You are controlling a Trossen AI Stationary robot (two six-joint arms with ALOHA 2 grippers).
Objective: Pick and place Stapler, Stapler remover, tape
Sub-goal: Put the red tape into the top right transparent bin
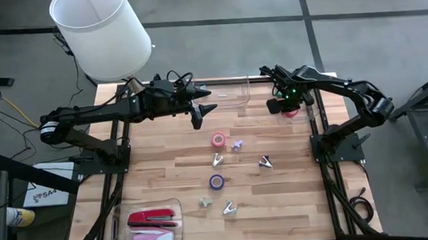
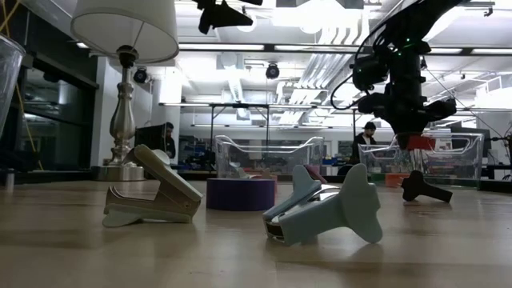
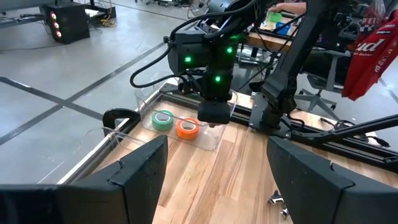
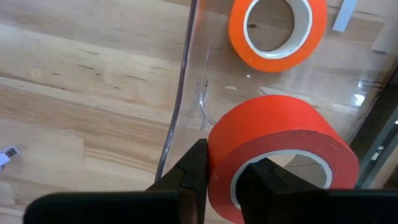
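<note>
1. The left arm reaches across the back of the table (image 1: 164, 156) toward the middle, its left gripper (image 1: 196, 121) held above the wood with fingers spread apart and nothing between them.
2. In a clear tray (image 1: 123, 215) at the near left corner lie a red stapler (image 1: 151, 217) and paler ones beside it.
3. On the bare wood in the middle sit a pink tape roll (image 1: 218, 140) and, nearer the front, a purple tape roll (image 1: 216, 181); small claw-shaped staple removers (image 1: 217, 161) lie scattered around them.
4. The right arm bends in from the right edge, and its right gripper (image 4: 221, 171) points down over a clear bin (image 4: 186, 81) at the back right.
5. That gripper's fingers pinch the wall of a red tape roll (image 4: 280, 146), one finger outside the ring and one inside it, and the roll hangs above the bin floor.
6. An orange tape roll (image 4: 277, 28) lies flat in the bin; the left wrist view shows a green tape roll (image 3: 163, 119) next to it.
</note>
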